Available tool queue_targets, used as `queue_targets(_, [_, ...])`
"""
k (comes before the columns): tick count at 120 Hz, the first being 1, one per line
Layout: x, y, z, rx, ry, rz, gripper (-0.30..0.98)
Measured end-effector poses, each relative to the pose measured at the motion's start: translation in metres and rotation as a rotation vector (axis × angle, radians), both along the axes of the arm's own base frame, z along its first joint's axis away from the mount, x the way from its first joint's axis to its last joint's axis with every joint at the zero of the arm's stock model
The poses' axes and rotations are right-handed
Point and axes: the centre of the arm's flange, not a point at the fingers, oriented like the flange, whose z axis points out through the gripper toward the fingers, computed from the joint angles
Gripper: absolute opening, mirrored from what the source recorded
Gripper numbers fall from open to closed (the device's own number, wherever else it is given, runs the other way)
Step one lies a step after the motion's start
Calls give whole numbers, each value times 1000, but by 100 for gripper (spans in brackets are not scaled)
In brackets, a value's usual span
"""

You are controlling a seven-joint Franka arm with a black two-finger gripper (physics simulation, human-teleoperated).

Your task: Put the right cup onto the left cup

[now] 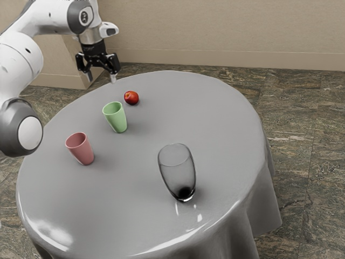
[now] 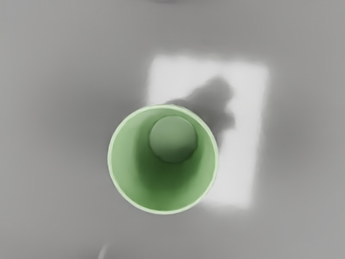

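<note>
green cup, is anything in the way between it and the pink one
Nothing visible stands between the green cup and the pink cup; the gap shows just bare tablecloth. The red fruit lies on the green cup's far side from the pink one, and the clear glass stands off toward the exterior view's right.

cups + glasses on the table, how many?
3: pink cup toward the exterior view's left, green cup near the apple, clear glass farther to the exterior view's right. All stand apart; no sign of hidden ones.
</note>
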Motion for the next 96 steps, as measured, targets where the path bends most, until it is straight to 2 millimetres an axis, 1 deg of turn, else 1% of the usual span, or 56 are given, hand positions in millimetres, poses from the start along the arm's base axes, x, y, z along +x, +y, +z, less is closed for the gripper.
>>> queue_targets(7, [1,0,-10,-2,7,-1,69])
queue_targets(23, [6,1,-26,-5,10,-3,69])
queue_targets(31, [7,0,-41,-8,22,-6,69])
queue_targets(46, [9,-1,-60,-17,30,-7,69])
queue_targets(54, [10,-1,-66,-21,28,-8,69])
queue_targets(66, [12,-3,-70,-26,17,-11,69])
queue_targets(80, [11,-6,-85,-39,23,-12,69])
queue_targets(96, [14,-6,-98,-46,17,-13,69])
